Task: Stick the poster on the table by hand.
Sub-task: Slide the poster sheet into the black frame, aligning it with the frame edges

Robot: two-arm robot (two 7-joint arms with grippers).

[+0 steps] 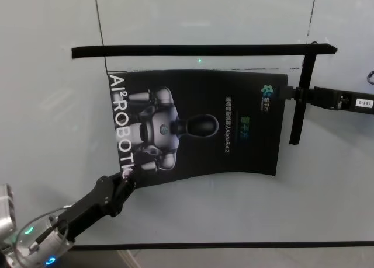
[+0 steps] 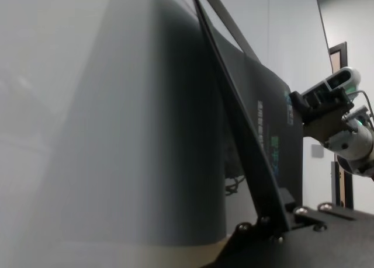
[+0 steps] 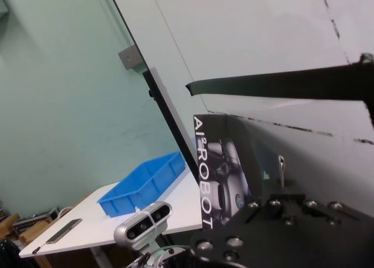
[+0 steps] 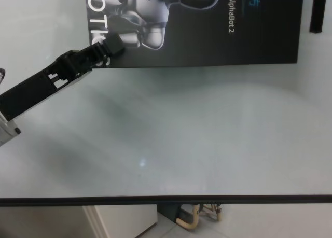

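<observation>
The poster point(image 1: 198, 128), black with a silver robot and white letters, lies over the table point(image 1: 327, 198) with its near edge bowed. My left gripper point(image 1: 127, 176) is shut on its near left corner, also seen in the chest view point(image 4: 115, 43). My right gripper point(image 1: 284, 93) is shut on the poster's far right edge. The left wrist view shows the poster point(image 2: 269, 122) almost edge-on, raised off the table, with the right gripper point(image 2: 299, 101) clamping its far corner. The right wrist view shows the poster's lettering point(image 3: 205, 174).
A long black tape strip point(image 1: 198, 49) runs across the table just beyond the poster. A second strip point(image 1: 301, 98) hangs down from its right end beside the poster. The table's dark front edge point(image 4: 166, 200) is near. A blue bin point(image 3: 146, 183) stands on a side table.
</observation>
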